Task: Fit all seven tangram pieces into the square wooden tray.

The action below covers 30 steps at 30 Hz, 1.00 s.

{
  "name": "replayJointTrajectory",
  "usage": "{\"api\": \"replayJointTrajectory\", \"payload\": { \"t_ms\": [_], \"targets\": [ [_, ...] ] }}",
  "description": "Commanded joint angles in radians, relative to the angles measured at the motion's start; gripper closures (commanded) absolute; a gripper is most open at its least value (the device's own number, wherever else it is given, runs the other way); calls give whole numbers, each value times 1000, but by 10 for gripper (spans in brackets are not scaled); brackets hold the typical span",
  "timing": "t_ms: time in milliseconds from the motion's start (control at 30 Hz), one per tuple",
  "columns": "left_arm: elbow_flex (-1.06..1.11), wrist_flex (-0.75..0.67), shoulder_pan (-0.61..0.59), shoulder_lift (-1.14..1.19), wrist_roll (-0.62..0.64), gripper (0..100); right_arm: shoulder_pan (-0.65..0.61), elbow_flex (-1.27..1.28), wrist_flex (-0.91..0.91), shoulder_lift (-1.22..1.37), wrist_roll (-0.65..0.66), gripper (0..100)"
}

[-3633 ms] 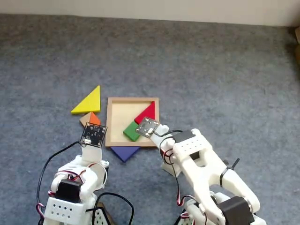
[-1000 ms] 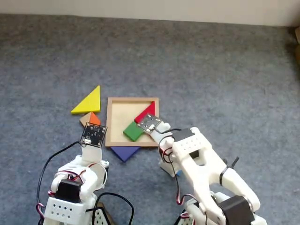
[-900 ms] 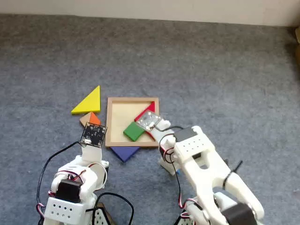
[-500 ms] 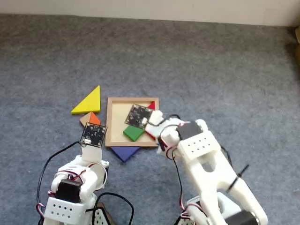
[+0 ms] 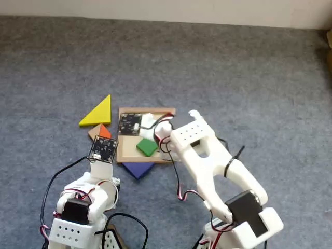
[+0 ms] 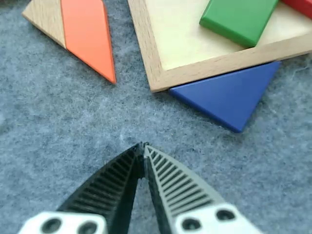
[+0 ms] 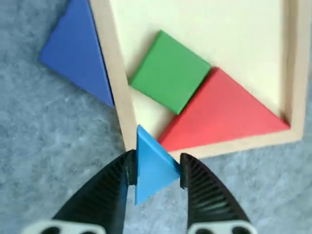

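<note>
Outstretched right tool (image 7: 156,163) grips a light-blue triangle (image 7: 148,171) over the tray (image 7: 111,53) rim

Square wooden tray (image 5: 129,158) lies flat, holding a green square (image 5: 147,147) and a red triangle (image 7: 219,114), edges touching. Outside it lie a dark blue triangle (image 5: 138,168) against the near rim and, to its left, a yellow triangle (image 5: 98,114), an orange parallelogram (image 6: 87,36) and a plain wooden piece (image 6: 45,19). The light blue triangle (image 7: 148,171) is clamped in the right end effector (image 7: 156,164).

A grey, felt-like mat (image 5: 244,67) covers the tabletop. Along its far edge runs a pale strip (image 5: 181,9). A small brown thing (image 5: 329,39) shows at the right edge.
</note>
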Motion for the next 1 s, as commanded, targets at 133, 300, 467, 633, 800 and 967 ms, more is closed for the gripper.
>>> {"api": "replayJointTrajectory", "payload": {
  "t_ms": [133,300,467,633,800,967],
  "targets": [
    [19,8,19,-16,6,992,-44,-56,-84,61,21,933],
    [19,8,19,-16,6,992,-42,-56,-79,67,9,837],
    [19,8,19,-16,6,992,-44,-56,-82,67,-84,789],
    [19,8,19,-16,6,992,-44,-56,-79,61,-87,759],
    [19,8,19,-16,6,992,-24,-48,-77,-62,-87,774],
    [19,8,19,-16,6,992,18,-48,-77,-160,-89,941]
  ]
}}
